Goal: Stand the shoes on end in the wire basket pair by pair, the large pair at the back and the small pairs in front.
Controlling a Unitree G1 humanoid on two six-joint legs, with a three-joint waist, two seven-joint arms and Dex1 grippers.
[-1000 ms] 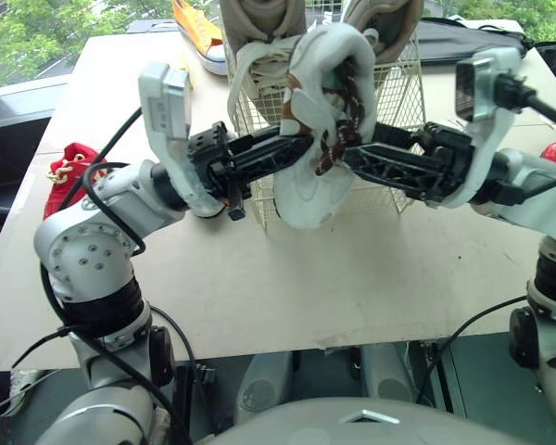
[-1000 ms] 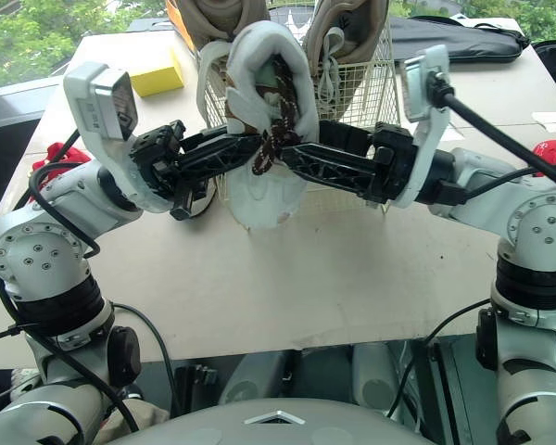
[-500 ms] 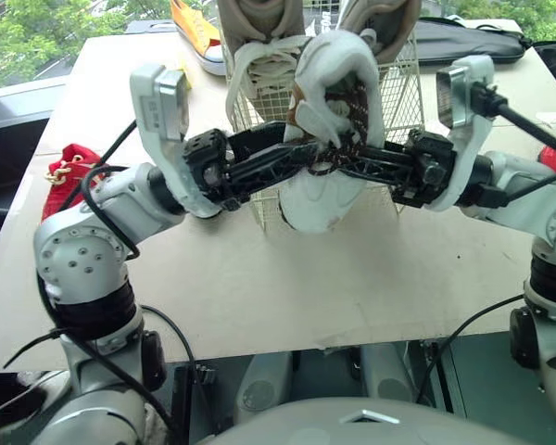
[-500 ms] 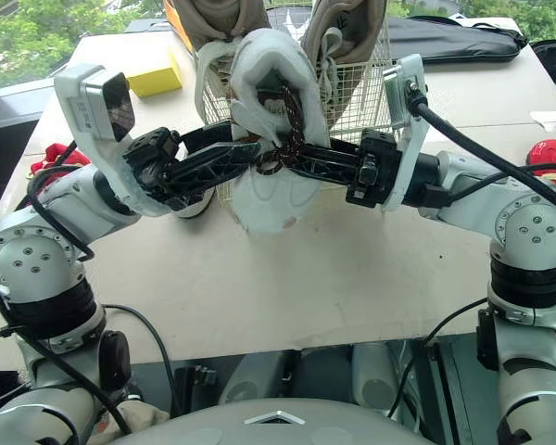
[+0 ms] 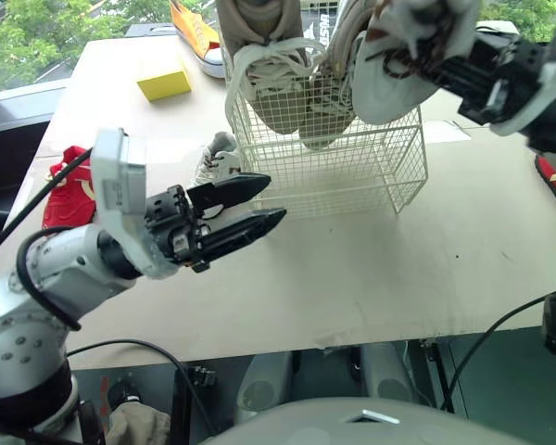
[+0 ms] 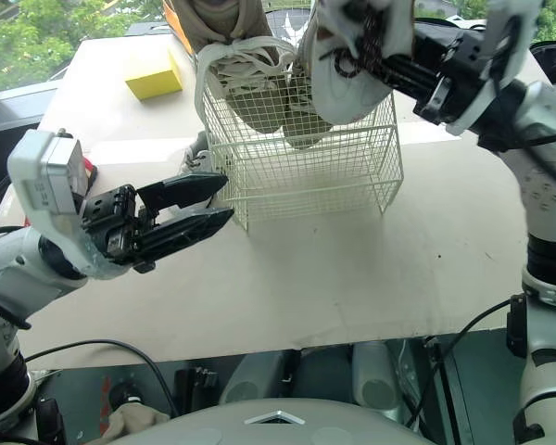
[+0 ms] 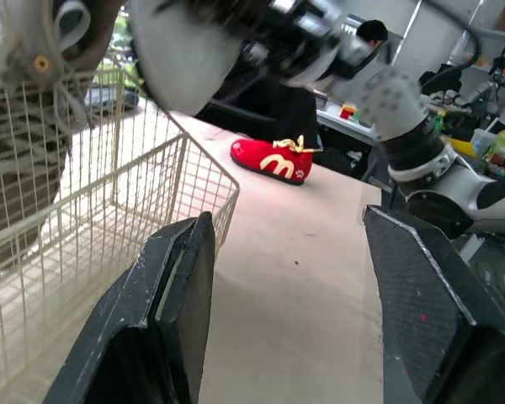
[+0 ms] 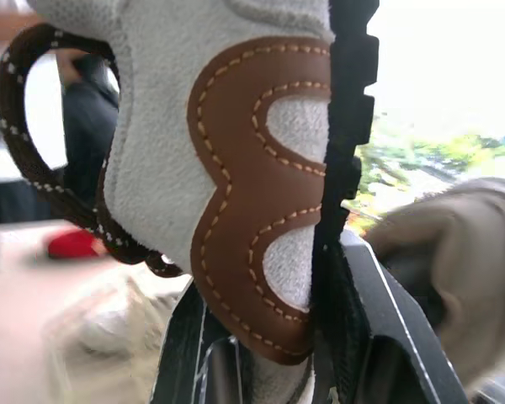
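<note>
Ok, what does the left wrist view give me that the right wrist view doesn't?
Left wrist view: the open left gripper over the table, beside a corner of the basket, and a red shoe lying further along. Right wrist view: close up, the right gripper shut on the white shoe, its brown patch and brown lace. Both: that white shoe, held above the basket; a red blur in the right wrist view may be a shoe too.
</note>
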